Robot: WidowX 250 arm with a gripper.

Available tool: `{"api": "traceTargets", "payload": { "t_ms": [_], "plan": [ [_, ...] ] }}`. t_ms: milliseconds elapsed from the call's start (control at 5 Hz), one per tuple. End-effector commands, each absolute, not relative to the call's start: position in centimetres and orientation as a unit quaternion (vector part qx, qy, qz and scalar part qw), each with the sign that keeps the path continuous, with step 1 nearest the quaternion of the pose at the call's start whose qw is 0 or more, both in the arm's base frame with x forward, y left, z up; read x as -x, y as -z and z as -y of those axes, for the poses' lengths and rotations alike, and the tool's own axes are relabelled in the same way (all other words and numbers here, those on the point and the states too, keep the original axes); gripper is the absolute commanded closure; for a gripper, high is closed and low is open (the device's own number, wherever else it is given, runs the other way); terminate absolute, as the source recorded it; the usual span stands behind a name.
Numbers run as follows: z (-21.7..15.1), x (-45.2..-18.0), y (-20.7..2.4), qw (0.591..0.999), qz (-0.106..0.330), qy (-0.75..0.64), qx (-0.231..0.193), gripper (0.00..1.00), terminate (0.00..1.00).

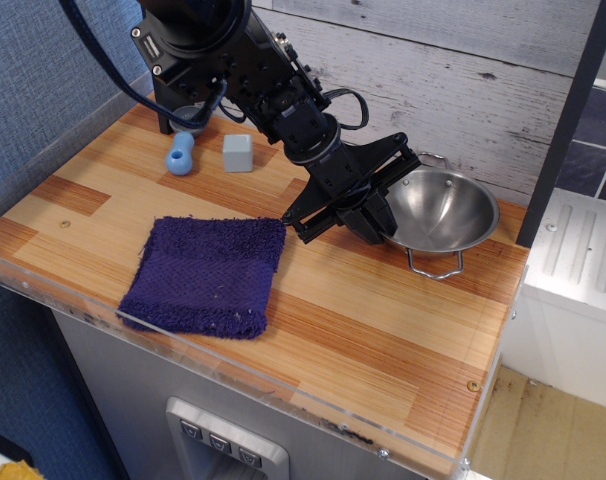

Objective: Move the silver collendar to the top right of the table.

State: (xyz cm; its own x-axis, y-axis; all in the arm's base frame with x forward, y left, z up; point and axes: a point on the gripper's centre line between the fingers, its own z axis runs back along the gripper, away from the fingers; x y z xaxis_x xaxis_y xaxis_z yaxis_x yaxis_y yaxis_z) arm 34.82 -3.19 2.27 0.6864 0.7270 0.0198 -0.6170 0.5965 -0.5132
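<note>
The silver collendar (449, 208) is a shiny steel bowl with two wire loop handles. It stands low at the back right of the striped wood table (383, 320), resting on it or just above it. My black gripper (382, 219) reaches in from the left and is shut on the collendar's left rim. The arm stretches back to the upper left.
A purple cloth (208, 275) lies front left. A grey cube (237, 153), a blue object (180, 154) and a small grey cup (190, 118) sit at the back left. A white plank wall runs behind, and a dark post (568, 110) stands right of the collendar.
</note>
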Motion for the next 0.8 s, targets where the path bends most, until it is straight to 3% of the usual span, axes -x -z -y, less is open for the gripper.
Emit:
{"api": "traceTargets", "payload": {
  "t_ms": [0, 400, 600],
  "plan": [
    [3.2, -34.5, -3.4, 0.887, 0.129, -0.374, 0.236, 0.00, 0.00],
    [3.0, -34.7, -4.7, 0.887, 0.148, -0.371, 0.234, 0.00, 0.00],
    [2.2, -34.2, -6.4, 0.877, 0.178, -0.376, 0.240, 0.00, 0.00]
  ]
}}
